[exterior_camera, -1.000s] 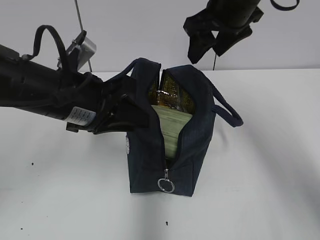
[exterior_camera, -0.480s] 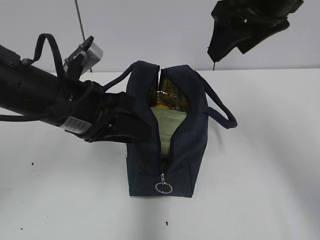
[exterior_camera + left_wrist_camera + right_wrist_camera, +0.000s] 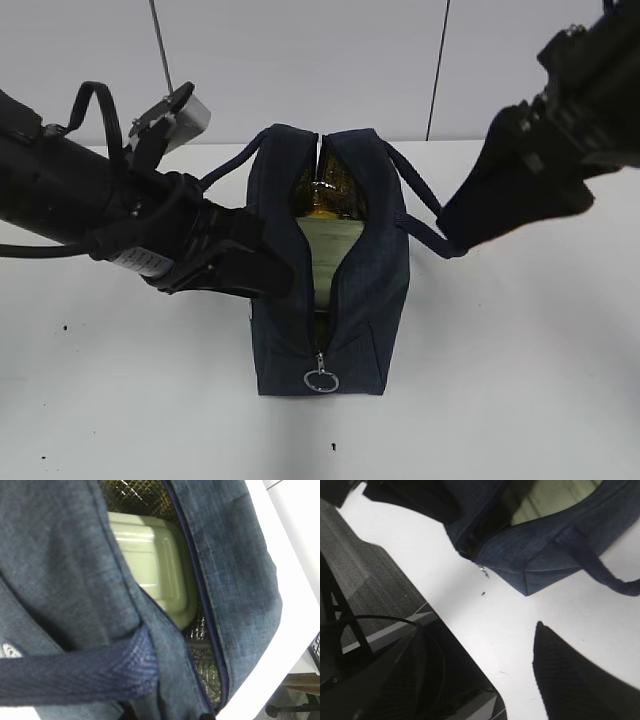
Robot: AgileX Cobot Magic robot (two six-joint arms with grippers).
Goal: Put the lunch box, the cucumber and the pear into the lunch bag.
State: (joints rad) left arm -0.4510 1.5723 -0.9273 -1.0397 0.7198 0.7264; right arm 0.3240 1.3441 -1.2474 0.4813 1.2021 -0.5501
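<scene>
White desk [image 3: 520,380] under a pale grey wall is all I have to work on, with the lunch bag [image 3: 375,290] standing upright in the middle, its zipper end and ring pull [image 3: 320,381] facing my exterior camera. My left claw [image 3: 255,270] is pressed against the bag's left wall; I judge it is there to steady the fabric and keep the mouth spread, but I cannot tell whether it is clenched on cloth or merely resting, since the fingers are lost in dark material. From the left wrist camera I see the lunch box [image 3: 150,565] already lying inside, its pale green lid up against the silver lining. Behind it in the exterior view something yellow-amber glints, likely the pear [image 3: 330,205]; I can't confirm that, and I can't find the cucumber at all. My right claw [image 3: 495,215] sits just beside the right handle [image 3: 425,225]; its state is also unclear to me, though it seems to carry nothing.
</scene>
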